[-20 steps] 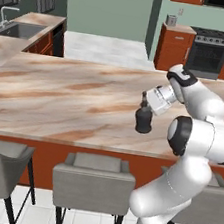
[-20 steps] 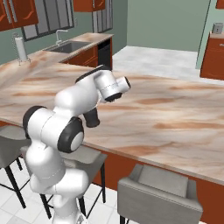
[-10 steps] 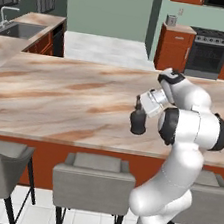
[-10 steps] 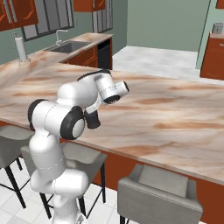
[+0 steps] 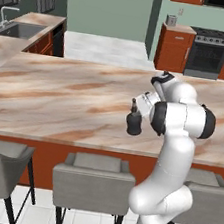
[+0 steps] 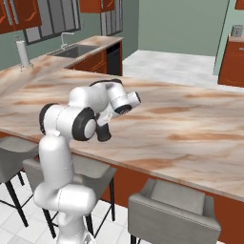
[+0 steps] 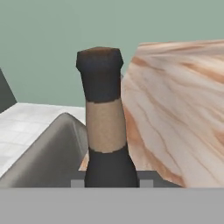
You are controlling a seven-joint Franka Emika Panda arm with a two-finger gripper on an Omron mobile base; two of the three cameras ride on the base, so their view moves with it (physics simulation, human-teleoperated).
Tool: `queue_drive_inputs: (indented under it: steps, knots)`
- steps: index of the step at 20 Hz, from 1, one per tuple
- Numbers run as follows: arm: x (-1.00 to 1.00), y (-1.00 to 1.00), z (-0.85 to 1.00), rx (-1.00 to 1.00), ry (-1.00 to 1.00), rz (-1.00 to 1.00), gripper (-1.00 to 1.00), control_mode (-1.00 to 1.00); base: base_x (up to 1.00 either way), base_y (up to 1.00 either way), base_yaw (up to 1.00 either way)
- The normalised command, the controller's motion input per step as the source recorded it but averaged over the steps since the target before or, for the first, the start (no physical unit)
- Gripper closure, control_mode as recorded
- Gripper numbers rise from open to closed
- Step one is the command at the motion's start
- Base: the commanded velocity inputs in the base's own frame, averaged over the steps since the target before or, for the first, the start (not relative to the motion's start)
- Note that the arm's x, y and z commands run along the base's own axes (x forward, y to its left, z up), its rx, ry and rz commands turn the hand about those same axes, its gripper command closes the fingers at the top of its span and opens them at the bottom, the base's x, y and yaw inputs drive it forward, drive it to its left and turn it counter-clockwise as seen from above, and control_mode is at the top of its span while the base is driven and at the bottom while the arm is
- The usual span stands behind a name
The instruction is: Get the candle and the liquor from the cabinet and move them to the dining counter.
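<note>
The liquor point(image 5: 134, 121) is a black bottle with a bulbous body and a thin neck, held upright over the dining counter point(image 5: 60, 96) close to its front edge. My gripper point(image 5: 143, 107) is shut on it from the right side. From the right base view the liquor point(image 6: 104, 132) hangs just under my wrist above the dining counter point(image 6: 181, 128). In the hand view the liquor's neck and brownish cap point(image 7: 104, 113) rise between my fingertips point(image 7: 78, 183), with the dining counter point(image 7: 175, 113) on the right. I cannot tell whether the bottle's base touches the top. The candle is out of view.
Grey stools point(image 5: 91, 182) stand along the counter's near side below the bottle. A sink point(image 6: 78, 49) and a paper-towel roll point(image 6: 20, 51) sit on the far left worktop. A stove point(image 5: 209, 47) is at the back right. Red-brown wall cabinets point(image 6: 19, 14) hang top left.
My elbow has swung up and over, and the bottle has drifted a little to the left along the counter's front edge. The grip on it is unchanged.
</note>
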Motion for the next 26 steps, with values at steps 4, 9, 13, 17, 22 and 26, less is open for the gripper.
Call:
queue_drive_inputs:
  steps: [4,9,13,17,22,26]
  knots:
    - [0.43,-0.06,-0.27,0.01,0.00,0.11,1.00,-1.00,0.00,0.00,0.00]
    - [0.39,-0.08,-0.27,0.01,0.00,0.12,1.00,-1.00,0.00,0.00,0.00]
    - [0.34,-0.09,-0.28,0.01,0.00,0.11,1.00,-1.00,0.00,0.00,0.00]
    - [0.32,-0.11,-0.27,0.03,0.00,0.07,1.00,-1.00,0.00,0.00,0.00]
    - [0.23,-0.06,-0.29,0.02,-0.01,0.06,1.00,-1.00,0.00,0.00,0.00]
    - [-0.03,0.00,-0.31,0.01,-0.10,0.06,1.00,-1.00,0.00,0.00,0.00]
